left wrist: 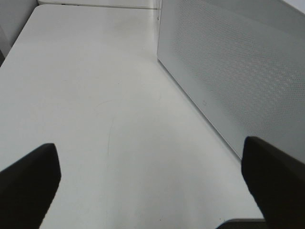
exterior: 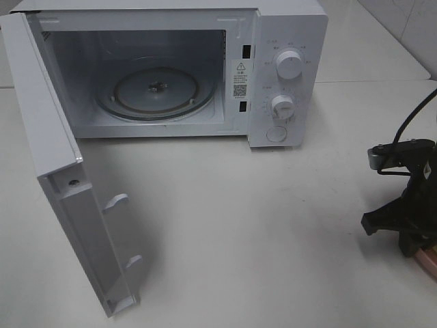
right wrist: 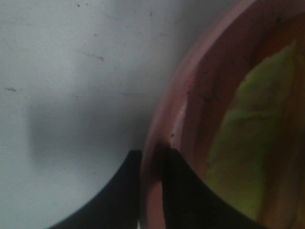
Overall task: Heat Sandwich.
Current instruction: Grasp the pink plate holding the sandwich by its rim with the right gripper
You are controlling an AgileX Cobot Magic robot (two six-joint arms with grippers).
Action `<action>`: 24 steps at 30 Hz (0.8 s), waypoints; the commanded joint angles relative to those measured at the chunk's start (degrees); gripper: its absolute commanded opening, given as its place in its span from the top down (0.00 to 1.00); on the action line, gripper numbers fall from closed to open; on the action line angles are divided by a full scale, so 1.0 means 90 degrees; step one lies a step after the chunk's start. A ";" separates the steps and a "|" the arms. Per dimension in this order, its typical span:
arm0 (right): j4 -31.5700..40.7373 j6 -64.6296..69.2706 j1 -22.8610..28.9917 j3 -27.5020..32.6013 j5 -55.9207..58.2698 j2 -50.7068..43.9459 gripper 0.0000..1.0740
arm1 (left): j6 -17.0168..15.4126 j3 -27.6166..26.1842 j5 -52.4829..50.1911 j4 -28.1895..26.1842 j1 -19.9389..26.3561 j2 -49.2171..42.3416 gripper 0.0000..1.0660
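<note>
Now | right hand [right wrist: 152, 162] pinching pink plate [right wrist: 164, 109] rim | sandwich [right wrist: 248, 143] shows yellow-green layer | left hand [left wrist: 152, 186] wide

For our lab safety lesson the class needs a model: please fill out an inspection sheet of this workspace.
Surface: white table, faint scuffs.
Job's things: microwave, door swung open, glass turntable bare; sandwich on pink plate, only pale green filling showing.
Clutter: nothing seen.
Grippers: right gripper, fingers pinching the plate's rim; left gripper open over the table beside the microwave's perforated side.
Cables: black cable arcs above the right arm.
Surroundings: white surface continues behind the microwave.
</note>
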 commanded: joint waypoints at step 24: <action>-0.1044 0.0853 0.0656 -0.0095 0.0738 0.0006 1.00 | -0.0025 0.0019 -0.0064 -0.0070 -0.0032 -0.0121 0.08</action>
